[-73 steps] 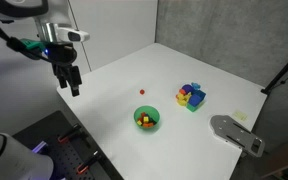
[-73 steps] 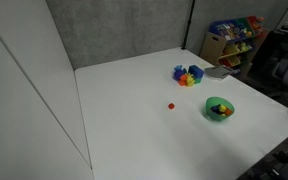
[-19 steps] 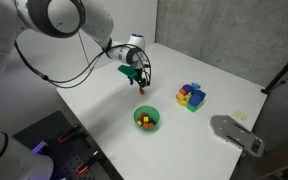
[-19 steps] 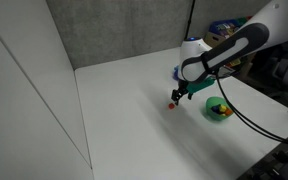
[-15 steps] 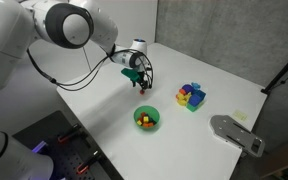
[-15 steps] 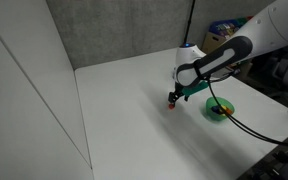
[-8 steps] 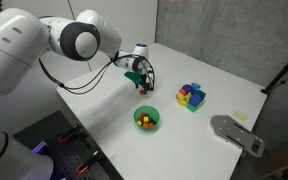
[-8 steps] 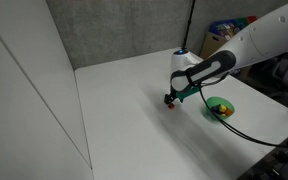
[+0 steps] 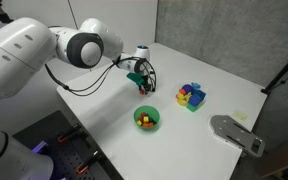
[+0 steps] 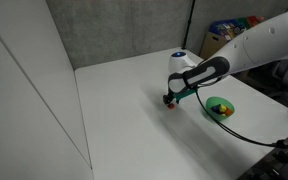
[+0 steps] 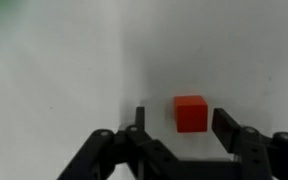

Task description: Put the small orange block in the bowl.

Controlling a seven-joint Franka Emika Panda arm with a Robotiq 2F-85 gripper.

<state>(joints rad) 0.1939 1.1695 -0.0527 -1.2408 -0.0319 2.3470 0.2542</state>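
The small orange block [image 11: 191,112] lies on the white table, between the two fingers of my gripper [image 11: 181,121] in the wrist view. The fingers stand apart on either side of it, with a gap on each side. In both exterior views the gripper [image 9: 141,86] [image 10: 170,99] is low over the table and the block [image 10: 171,104] shows as a red dot at its tips. The green bowl [image 9: 146,118] [image 10: 220,108] stands apart from the gripper, with some coloured pieces inside.
A blue-and-yellow cluster of blocks [image 9: 191,96] [image 10: 187,74] sits beyond the bowl. A grey flat device [image 9: 236,133] lies at a table corner. A shelf with colourful items [image 10: 234,38] stands behind the table.
The gripper has come down from above the table to the block and now has its fingers on either side of it. The block and bowl have not moved.
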